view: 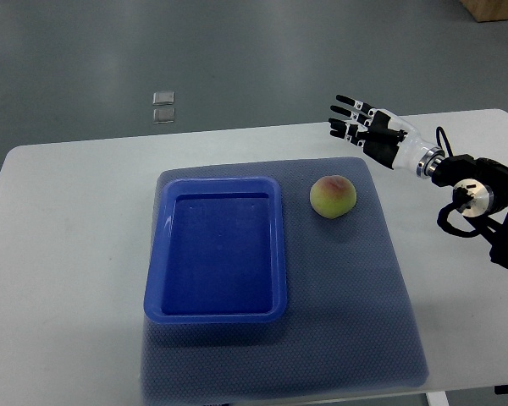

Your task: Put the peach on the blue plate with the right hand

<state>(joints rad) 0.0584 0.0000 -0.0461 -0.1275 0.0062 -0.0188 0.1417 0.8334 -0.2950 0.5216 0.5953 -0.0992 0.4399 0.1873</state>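
A green-pink peach [333,196] lies on the grey-blue mat, just right of the blue plate [162,254], a rectangular tray with nothing in it. My right hand [360,123] comes in from the right edge and hovers over the table's far edge, up and to the right of the peach, apart from it. Its fingers are spread and hold nothing. The left arm does not show.
The grey-blue mat [347,296] covers the middle of the white table [68,254]. Two small clear squares [163,106] lie on the floor beyond the table's far edge. My right arm's black joints and cables [483,199] sit over the table's right side.
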